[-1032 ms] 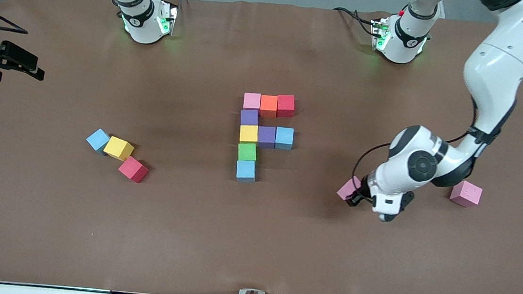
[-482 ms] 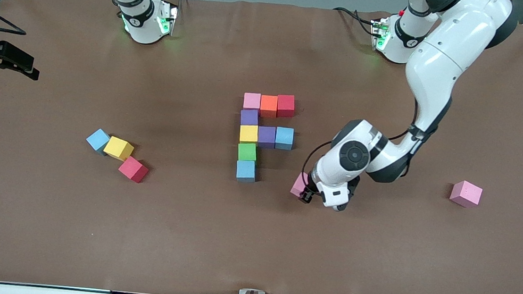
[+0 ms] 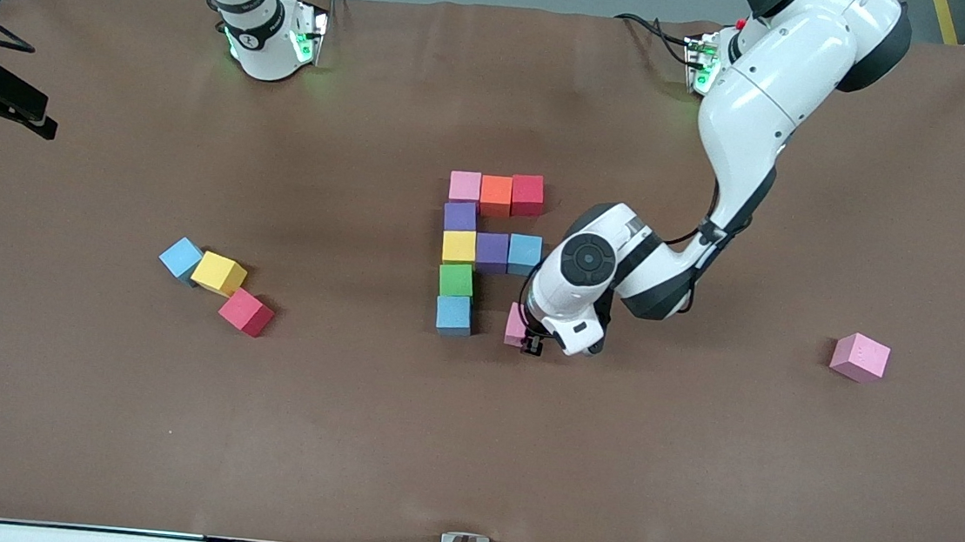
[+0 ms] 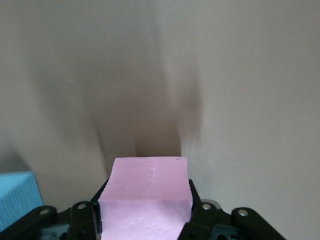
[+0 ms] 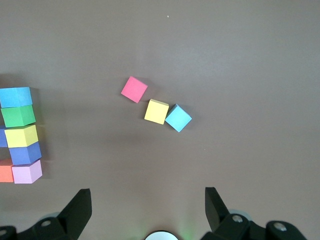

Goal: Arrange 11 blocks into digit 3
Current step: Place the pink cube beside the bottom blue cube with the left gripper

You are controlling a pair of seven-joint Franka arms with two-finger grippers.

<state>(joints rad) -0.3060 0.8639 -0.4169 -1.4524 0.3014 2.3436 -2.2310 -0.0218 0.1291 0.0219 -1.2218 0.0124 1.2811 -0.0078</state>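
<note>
Brown matting covers the whole table (image 3: pixel 86 411), and both arm bases stand along its top edge. Biggest thing in play is the left arm, reaching in from its base to the middle of the table. The right arm waits off at its own end, its right gripper (image 5: pixel 148 210) spread wide with nothing in it, looking down on the spare cubes.

Next in size, the unfinished digit 3 (image 3: pixel 484 249): 9 cubes so far, touching. A 3-cube bar of pink, orange and red sits farthest from the front camera, a column runs purple, yellow, green, light blue toward that camera, and a middle bar carries purple and light blue off the yellow. The last bar has only its corner cube, the light blue cube (image 3: pixel 453 315).

Then the loose ones: a trio of light blue, yellow and red (image 3: pixel 218 273) toward the right arm's end, and a lone pink cube (image 3: pixel 859 356) toward the left arm's end.

Smallest and most important: the left gripper (image 3: pixel 532 336) is clamped on a pink block (image 4: pixel 146 197), square between its fingers (image 4: pixel 82 212). That block hangs just off the corner cube, on the left arm's side, level with it but not touching, a gap of about 1 cube between them. My read: the coming move turns on that gap, either slide in against the light blue or set down as the end cube.
</note>
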